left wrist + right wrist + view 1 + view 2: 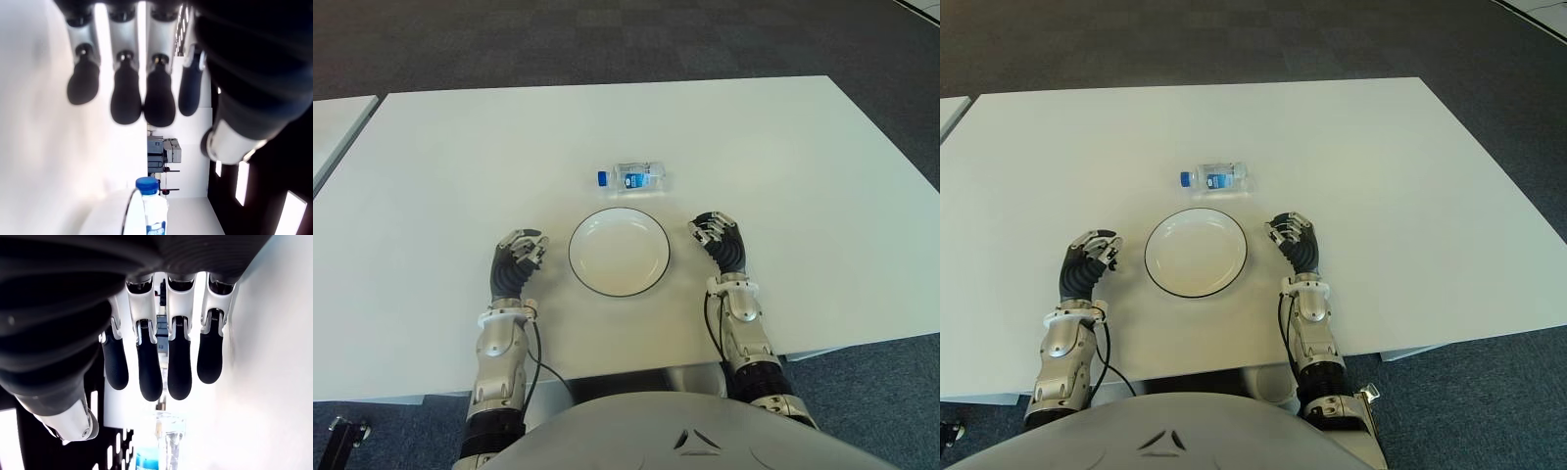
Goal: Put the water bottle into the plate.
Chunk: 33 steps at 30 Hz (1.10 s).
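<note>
Left eye view: relaxed fingers, holding nothing, are seen on the left hand and right hand, placed either side of the plate. The water bottle is laid on its side on the white table, just beyond the plate, untouched.

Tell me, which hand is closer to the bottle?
Right. The right hand sits beside the plate, nearer the bottle lying beyond the rim. The left hand is across the plate, farther off. Both hold nothing.
</note>
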Tool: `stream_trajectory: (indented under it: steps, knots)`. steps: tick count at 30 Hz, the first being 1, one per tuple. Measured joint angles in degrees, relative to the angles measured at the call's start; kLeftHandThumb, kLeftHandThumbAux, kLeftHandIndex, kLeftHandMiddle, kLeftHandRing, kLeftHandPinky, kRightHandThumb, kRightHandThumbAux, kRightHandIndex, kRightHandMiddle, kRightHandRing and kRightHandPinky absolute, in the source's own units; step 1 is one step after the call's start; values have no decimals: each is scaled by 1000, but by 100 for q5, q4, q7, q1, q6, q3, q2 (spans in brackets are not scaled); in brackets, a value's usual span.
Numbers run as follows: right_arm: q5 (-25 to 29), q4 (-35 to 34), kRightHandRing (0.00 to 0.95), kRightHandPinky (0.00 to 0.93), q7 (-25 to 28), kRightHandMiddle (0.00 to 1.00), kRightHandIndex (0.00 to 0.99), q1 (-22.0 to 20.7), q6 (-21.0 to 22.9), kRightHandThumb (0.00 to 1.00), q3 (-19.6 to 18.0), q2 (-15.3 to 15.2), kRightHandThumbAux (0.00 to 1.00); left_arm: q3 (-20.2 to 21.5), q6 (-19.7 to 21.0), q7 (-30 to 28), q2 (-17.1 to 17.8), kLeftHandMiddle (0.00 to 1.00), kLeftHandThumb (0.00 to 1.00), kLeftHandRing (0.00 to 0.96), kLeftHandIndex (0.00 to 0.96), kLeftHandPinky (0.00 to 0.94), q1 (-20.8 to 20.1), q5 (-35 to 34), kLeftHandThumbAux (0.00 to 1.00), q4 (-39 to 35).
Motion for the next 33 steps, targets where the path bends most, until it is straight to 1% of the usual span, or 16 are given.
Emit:
stream_trajectory:
  steps: [4,5,10,13,18,22,24,28,31,33]
  knots:
    - [-107,-30,484,480,-36,494,427,-21,58,703,42,-30,732,1,-25,0,-1,730,702,718,433,727,-3,4,722,1]
    - [-171,-49,486,493,-68,494,427,-24,72,704,66,-39,732,0,-45,0,-1,731,702,719,433,726,-3,6,722,1]
    - [-604,-402,499,537,-305,496,427,-42,266,704,237,-69,732,-3,-58,0,2,732,701,720,433,724,-4,6,722,2]
    - [-874,-581,516,554,-434,503,426,-154,308,702,339,-121,731,-12,-56,0,2,731,701,718,433,719,-20,6,722,2]
    - [-1228,-518,526,546,-554,507,425,-593,290,700,466,-303,732,-30,-46,-1,1,727,701,714,433,713,-64,5,722,1]
    - [-1462,-252,517,489,-641,503,422,-1030,195,698,552,-524,732,-34,-36,-1,1,729,701,716,433,720,-78,7,722,2]
    - [-1615,-58,498,456,-677,490,421,-1263,109,697,634,-684,733,-32,-26,-1,0,728,701,714,433,715,-80,7,722,1]
    - [-1854,292,474,436,-733,471,419,-1650,-25,694,774,-935,733,-28,91,6,-4,726,702,711,433,708,-79,6,721,-15]
    - [-2094,727,436,402,-743,438,415,-2050,-57,693,961,-1099,732,-23,128,46,-21,726,702,711,434,711,-74,10,721,-18]
    - [-2216,959,394,358,-681,399,412,-2302,-53,692,1088,-1194,731,-23,128,69,-34,726,703,711,434,712,-82,13,721,-25]
